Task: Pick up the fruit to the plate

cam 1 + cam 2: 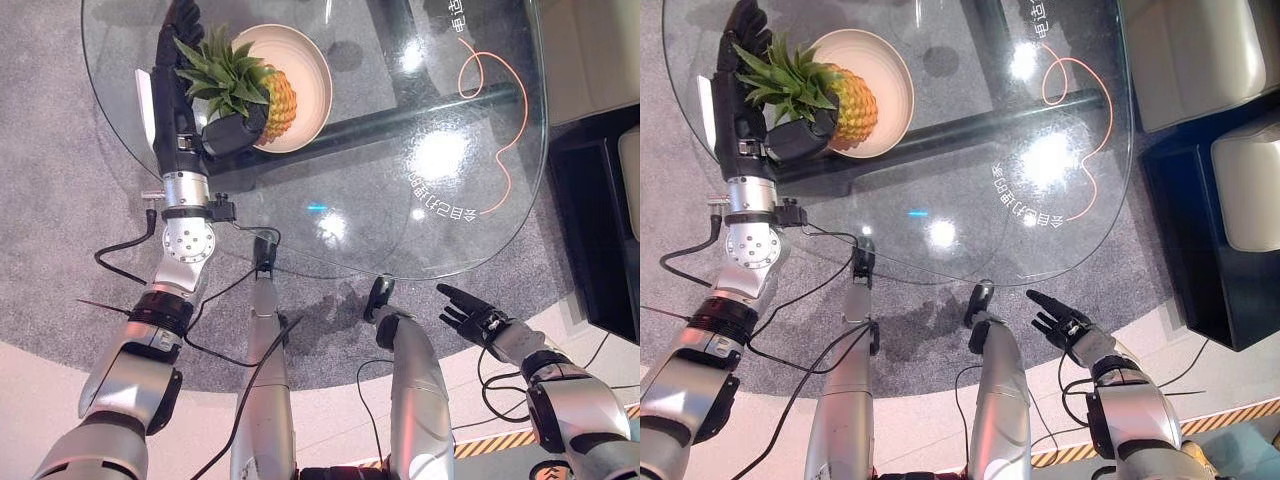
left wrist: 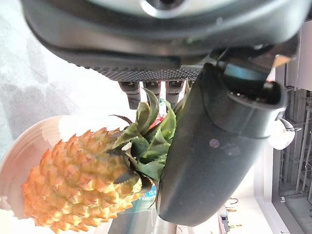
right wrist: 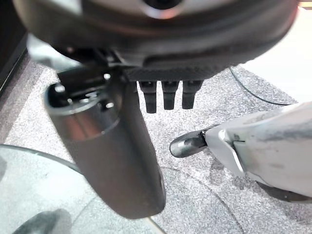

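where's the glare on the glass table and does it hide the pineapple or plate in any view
Left eye view: bright glare spots sit on the glass table toward the robot's right, clear of the pineapple and plate. Right eye view: same spots, same side. Left wrist view: the backdrop is washed out white, yet the fruit beside the open left hand reads clearly.

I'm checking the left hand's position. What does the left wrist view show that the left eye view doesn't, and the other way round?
The left wrist view alone shows, from close up, the left hand's thumb beside the pineapple's leafy crown, with the fingers behind the leaves. Of the two, the left eye view alone shows the round glass table and the right hand, open and idle below the table's near edge. Both show the left hand open around the pineapple's crown, with the fruit over the plate.
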### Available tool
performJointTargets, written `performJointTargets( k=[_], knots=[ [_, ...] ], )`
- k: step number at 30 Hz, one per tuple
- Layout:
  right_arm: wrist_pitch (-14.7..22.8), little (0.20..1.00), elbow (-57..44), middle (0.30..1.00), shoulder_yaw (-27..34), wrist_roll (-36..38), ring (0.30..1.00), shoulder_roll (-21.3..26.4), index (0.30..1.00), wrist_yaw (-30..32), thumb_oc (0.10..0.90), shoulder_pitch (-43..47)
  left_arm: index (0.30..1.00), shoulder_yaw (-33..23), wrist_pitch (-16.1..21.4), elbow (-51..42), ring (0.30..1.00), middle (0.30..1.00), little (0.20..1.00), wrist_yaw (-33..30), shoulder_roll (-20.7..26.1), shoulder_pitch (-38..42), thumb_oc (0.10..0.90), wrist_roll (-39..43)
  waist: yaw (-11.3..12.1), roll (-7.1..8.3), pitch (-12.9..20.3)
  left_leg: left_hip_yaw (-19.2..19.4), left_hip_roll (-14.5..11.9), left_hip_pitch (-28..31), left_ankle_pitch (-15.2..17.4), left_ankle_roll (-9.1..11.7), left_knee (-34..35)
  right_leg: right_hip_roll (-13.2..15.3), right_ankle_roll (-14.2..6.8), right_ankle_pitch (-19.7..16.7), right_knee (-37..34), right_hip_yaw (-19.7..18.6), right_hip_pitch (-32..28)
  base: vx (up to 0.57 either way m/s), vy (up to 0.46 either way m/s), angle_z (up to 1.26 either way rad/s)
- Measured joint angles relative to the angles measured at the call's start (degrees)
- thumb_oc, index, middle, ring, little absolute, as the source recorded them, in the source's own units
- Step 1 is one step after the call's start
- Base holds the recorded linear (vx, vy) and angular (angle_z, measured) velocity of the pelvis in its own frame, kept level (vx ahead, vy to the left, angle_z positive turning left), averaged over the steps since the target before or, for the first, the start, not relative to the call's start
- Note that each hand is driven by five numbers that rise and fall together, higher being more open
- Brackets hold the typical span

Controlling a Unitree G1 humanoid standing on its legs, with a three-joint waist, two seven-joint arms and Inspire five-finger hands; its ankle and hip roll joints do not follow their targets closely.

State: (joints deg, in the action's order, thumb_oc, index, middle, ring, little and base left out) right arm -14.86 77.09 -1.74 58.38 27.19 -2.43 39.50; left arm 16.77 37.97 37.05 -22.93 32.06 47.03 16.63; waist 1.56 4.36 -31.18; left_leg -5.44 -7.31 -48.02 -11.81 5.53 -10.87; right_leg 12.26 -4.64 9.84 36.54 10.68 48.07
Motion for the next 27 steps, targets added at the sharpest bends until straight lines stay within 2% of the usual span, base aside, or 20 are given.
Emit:
performJointTargets(
  k=[22, 27],
  knots=[
    [-0.1, 0.9, 0.0, 0.9, 1.3, 0.0, 0.9, 0.0, 0.9, 0.0, 0.8, -0.8, 0.9, -0.1, 0.0, -2.7, 0.9, 0.9, 0.9, 1.3, 0.4, -0.2, 0.8, 0.0, 0.3, -0.1, 0.0, 0.3, 0.7, 2.8, -0.4, 0.0, 1.6, 0.9, -0.2, 0.3, -0.5, 0.0, -2.2, 0.0, 0.001, 0.0],
    [-0.1, 0.9, 0.1, 0.9, 1.5, 0.0, 0.9, 0.0, 0.9, 0.0, 0.8, -1.0, 0.9, -0.1, 0.0, -6.8, 0.9, 0.9, 0.9, 1.3, 0.4, -0.3, 0.8, 0.0, 1.1, -0.19, 0.0, 0.2, 0.7, 3.0, -0.4, 0.0, 1.8, 0.9, -0.1, 0.5, 0.1, 0.0, -2.2, 0.0, 0.0, 0.0]
  ],
)
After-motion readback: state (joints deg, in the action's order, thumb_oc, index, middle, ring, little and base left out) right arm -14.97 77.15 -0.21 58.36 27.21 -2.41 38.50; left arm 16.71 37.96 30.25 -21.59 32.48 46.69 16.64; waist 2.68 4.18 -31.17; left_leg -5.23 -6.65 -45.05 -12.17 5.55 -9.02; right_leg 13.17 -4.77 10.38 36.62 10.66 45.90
